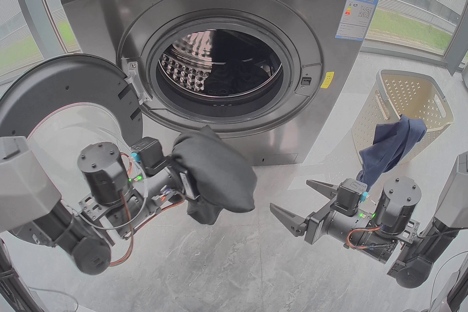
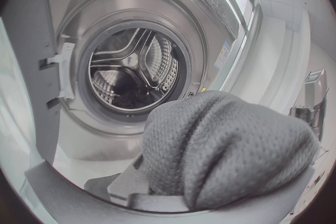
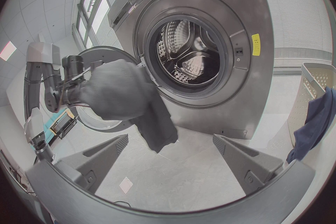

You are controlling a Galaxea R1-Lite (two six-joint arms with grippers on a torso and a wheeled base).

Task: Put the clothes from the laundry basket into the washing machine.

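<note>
Two containers: a front-loading washing machine (image 1: 312,10) stands on the grey floor, and a laundry basket (image 1: 412,96) is on the floor off to its right.
Washing machine: grey, facing the robot, with its round opening uncovered.
Door: the round door (image 1: 63,88) is swung wide open on its hinge at the machine's left, its inner side turned toward the robot.
Drum: the steel drum (image 1: 195,64) is open to view, and a dark heap of clothes (image 1: 243,69) lies low inside it toward the back.
Laundry basket: pale and perforated, standing upright with its open mouth facing up; its inside shows bare walls.
Grey garment: a dark grey knit garment (image 1: 219,171) hangs bunched in the air, below and in front of the drum's mouth and outside the machine; one end trails down toward the floor.
Navy garment: a navy garment (image 1: 390,147) is draped over the basket's near rim, partly inside and partly hanging down outside toward the floor.
Left gripper: the left gripper (image 1: 187,186) is clamped on the grey garment, which drapes over and hides most of its fingers; it is level with the lower edge of the machine's front.
Right gripper: the right gripper (image 1: 292,196) is spread wide and holds nothing; it hangs above the floor, between the grey garment and the basket, and points toward the machine.
</note>
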